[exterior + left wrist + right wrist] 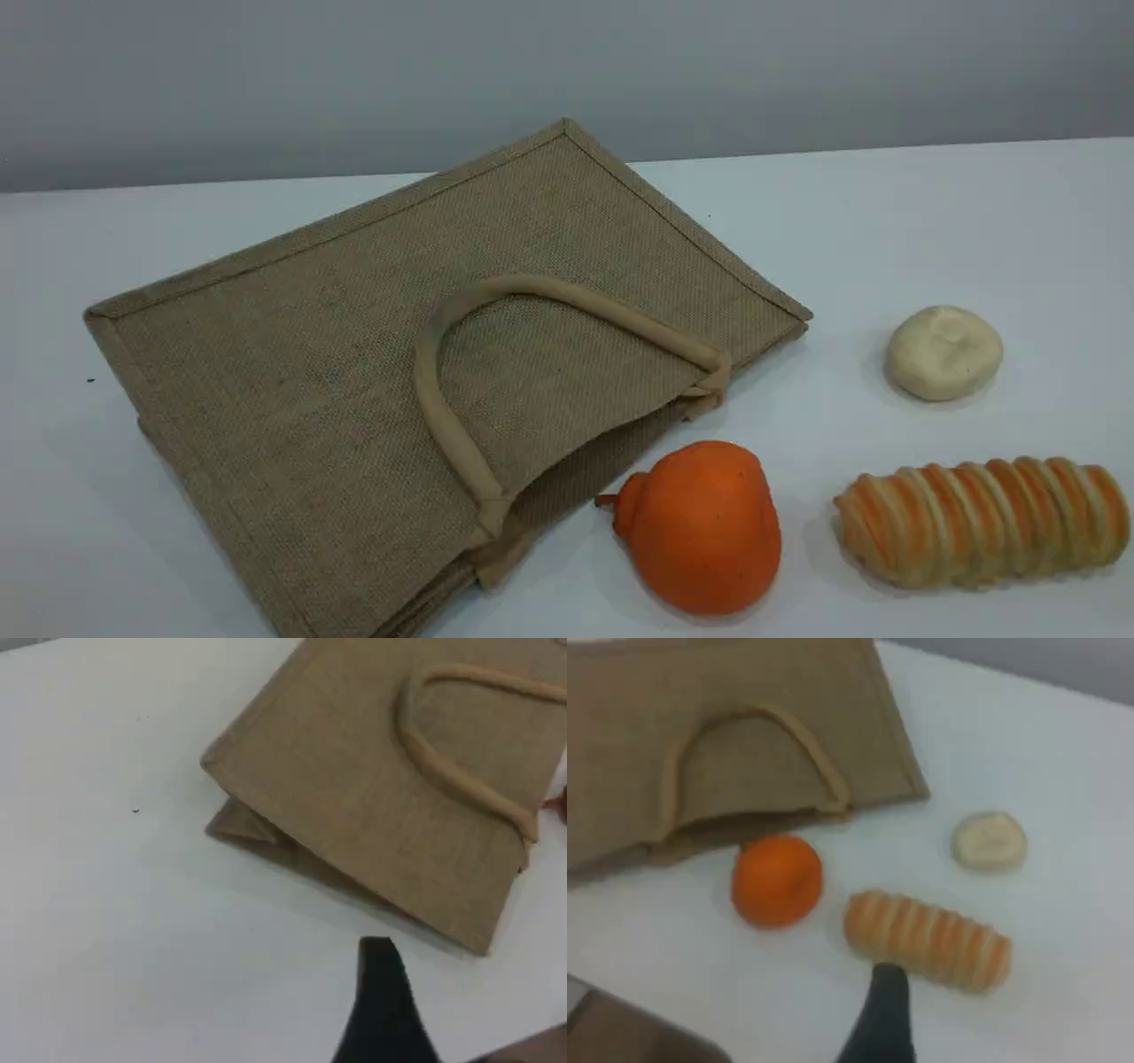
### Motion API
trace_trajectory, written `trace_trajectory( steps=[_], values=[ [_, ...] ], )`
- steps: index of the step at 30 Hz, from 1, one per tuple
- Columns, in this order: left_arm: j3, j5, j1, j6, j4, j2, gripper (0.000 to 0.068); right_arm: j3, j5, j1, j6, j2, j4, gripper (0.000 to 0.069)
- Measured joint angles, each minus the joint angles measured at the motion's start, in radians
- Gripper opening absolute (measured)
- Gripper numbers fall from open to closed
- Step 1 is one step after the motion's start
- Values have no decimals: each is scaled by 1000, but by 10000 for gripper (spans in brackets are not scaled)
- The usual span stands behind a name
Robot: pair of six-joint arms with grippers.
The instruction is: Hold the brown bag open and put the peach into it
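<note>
Altogether: one brown bag point(354, 372), three foods.

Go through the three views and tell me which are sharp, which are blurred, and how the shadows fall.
Scene view: sharpest, the brown bag shows its weave; even light, faint soft shadows under the orange fruit and the ridged bread. Left wrist view: soft, weave smeared, left gripper tip a dark blur. Right wrist view: blurriest, white bun featureless, right gripper tip indistinct.

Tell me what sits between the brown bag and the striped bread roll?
The orange fruit, at the mouth of the brown bag; the scene view shows it.
</note>
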Motion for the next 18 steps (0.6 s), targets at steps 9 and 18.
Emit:
trace_trajectory(
  steps=[9, 18],
  values=[
    [23, -10, 0, 0, -1, -1, 442, 28, -24, 0, 3, -77, -16, 589],
    [40, -3, 0, -23, 2, -1, 442, 30, -25, 0, 3, -109, -15, 589]
  ],
)
